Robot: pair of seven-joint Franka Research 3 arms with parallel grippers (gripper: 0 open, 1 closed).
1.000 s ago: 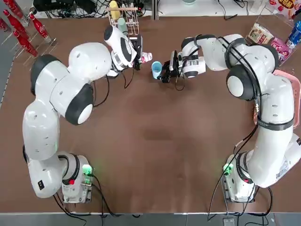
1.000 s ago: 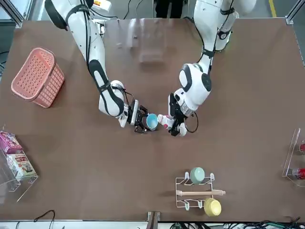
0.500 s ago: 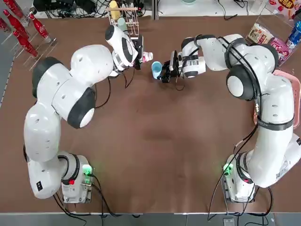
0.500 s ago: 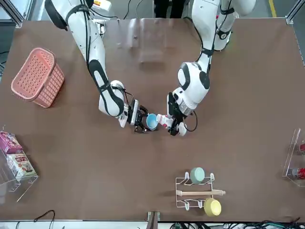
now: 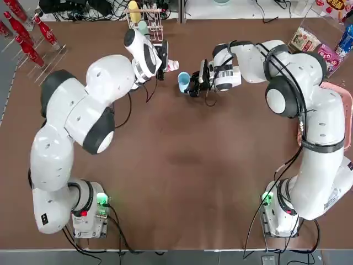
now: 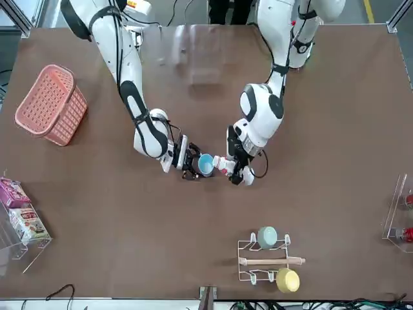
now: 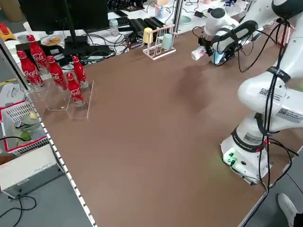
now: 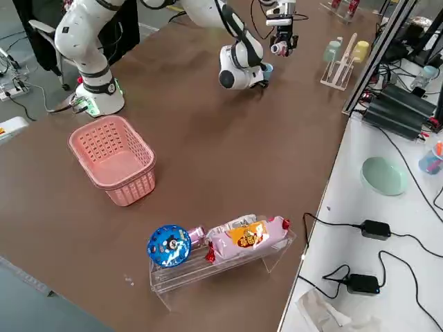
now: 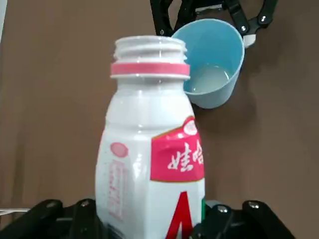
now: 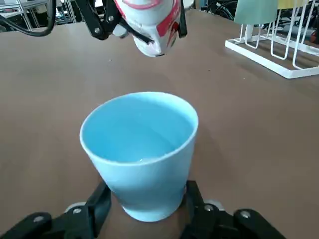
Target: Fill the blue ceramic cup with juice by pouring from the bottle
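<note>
Left wrist view: the bottle is uncapped, threaded mouth and pink neck ring exposed, white body with a red label. The left gripper is clenched on its lower body. Judged light, thin-walled plastic, glossy and so somewhat slippery; a hard squeeze would likely dent it and push liquid out. The low hold on the widest part looks right, since it leaves the neck free for the pour.

Beyond the mouth sits the blue ceramic cup, tilted with its opening towards the bottle; a little pale liquid lies at its bottom. The two are near but apart.

Right wrist view: the right gripper grasps the cup low on its wall, one finger on each side. Ceramic, so judged stiff, smooth, heavier than the bottle and breakable if dropped; the low two-sided pinch keeps the rim clear. The bottle hangs above and beyond the rim.

Top view: both sit at the far middle of the table, the bottle lying nearly level with its mouth towards the cup. Fill level judged low, so pouring is not finished.
</note>
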